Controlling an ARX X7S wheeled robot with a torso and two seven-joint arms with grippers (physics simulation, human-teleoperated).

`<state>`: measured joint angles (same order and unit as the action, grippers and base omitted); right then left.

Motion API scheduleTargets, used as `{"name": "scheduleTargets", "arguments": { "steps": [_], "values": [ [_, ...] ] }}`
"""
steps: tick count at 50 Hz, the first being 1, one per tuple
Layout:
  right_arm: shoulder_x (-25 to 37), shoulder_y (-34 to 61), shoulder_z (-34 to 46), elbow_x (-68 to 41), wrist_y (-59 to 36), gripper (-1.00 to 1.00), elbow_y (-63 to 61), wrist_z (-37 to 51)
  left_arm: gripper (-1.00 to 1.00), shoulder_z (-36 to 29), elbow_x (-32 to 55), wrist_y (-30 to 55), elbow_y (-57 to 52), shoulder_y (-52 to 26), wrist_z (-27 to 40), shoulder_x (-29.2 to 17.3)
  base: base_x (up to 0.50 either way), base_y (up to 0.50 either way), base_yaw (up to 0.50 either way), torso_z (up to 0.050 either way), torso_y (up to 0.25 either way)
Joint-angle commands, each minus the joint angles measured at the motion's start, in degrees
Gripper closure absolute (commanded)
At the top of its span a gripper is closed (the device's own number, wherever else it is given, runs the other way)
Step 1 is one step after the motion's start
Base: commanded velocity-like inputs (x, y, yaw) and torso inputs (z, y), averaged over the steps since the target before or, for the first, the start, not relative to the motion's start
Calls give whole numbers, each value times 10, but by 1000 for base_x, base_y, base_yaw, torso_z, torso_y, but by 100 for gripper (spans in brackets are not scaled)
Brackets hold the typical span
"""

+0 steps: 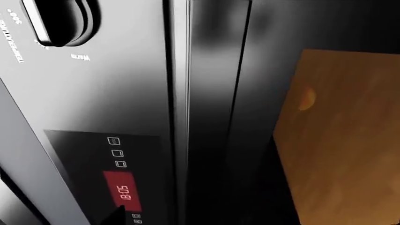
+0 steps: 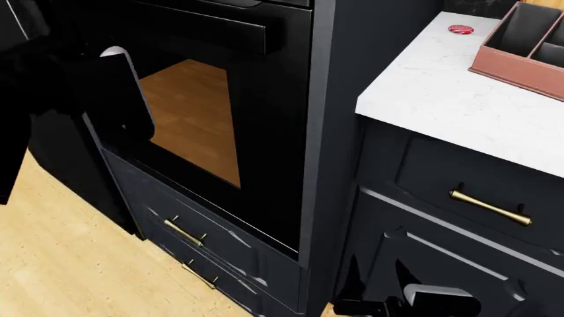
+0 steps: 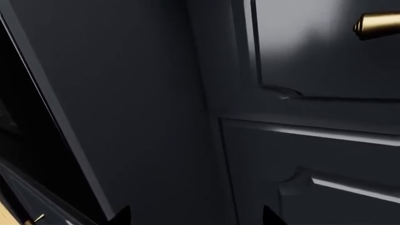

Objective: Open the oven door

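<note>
Standing upright and shut, the oven door carries its bar handle horizontally; right jaws apart, left unclear.

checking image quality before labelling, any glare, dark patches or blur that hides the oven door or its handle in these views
Left wrist view: bright sheen streaks run along the oven door; the clock display is readable. Head view: the handle is black on black, its edges faint, and the left arm is a dark mass hiding part of the window. Right wrist view: dim, only cabinet panels.

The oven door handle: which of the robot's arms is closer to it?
Left. The left arm is raised beside the oven door, just below its handle; the right gripper hangs low by the drawers.
</note>
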<state>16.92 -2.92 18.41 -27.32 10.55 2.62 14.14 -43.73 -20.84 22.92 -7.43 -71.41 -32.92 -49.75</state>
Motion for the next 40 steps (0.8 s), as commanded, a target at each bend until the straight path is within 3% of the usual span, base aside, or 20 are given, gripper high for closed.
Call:
{"name": "scheduleTargets", "arguments": {
  "steps": [1,40],
  "values": [
    [2,0,0,0,0,-100,-1,4,-100,-16,-9,-37,61,-27,8,30,0,0,0,0,0],
    [9,-4,-6,-7,6,-100,-2,15,-100,-47,-14,-103,185,-65,24,97,0,0,0,0,0]
  ]
}}
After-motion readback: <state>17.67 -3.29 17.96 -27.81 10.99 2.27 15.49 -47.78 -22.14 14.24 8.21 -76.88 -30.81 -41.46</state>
